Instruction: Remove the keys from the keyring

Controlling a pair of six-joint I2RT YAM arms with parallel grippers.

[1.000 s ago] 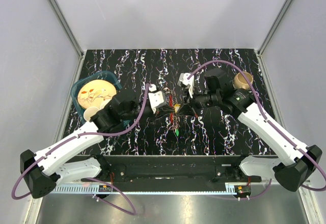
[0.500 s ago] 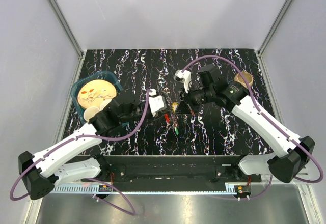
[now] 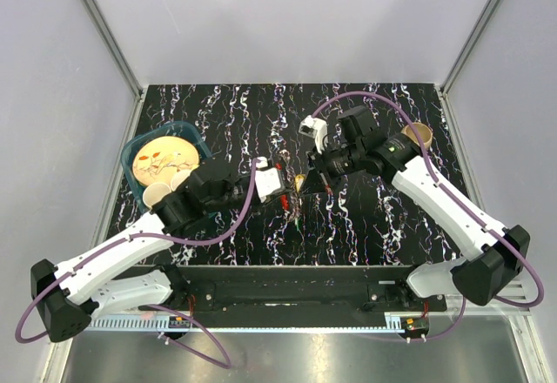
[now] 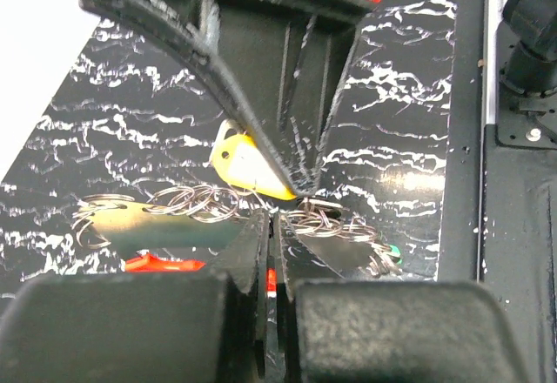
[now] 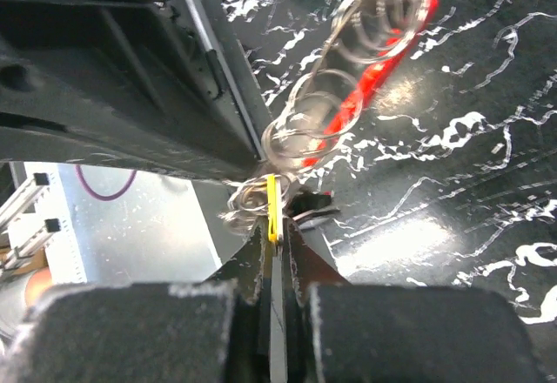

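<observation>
Right claw (image 5: 272,231) swung nearer, clamped on gold key (image 5: 272,202), left claw (image 4: 271,229) on keyring (image 4: 193,200).

keys (image 3: 298,193): too small from top | red piece (image 4: 164,264): partly behind fingers (image 4: 245,257)

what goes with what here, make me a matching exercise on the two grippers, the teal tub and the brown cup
Things:
1. left gripper
2. right gripper
3. teal tub
4. brown cup

Places or states:
a. shut on the yellow key
b. near the far right corner of the table
c. shut on the keyring
d. by the table's left edge

Pairs: 1-c, 2-a, 3-d, 4-b
</observation>
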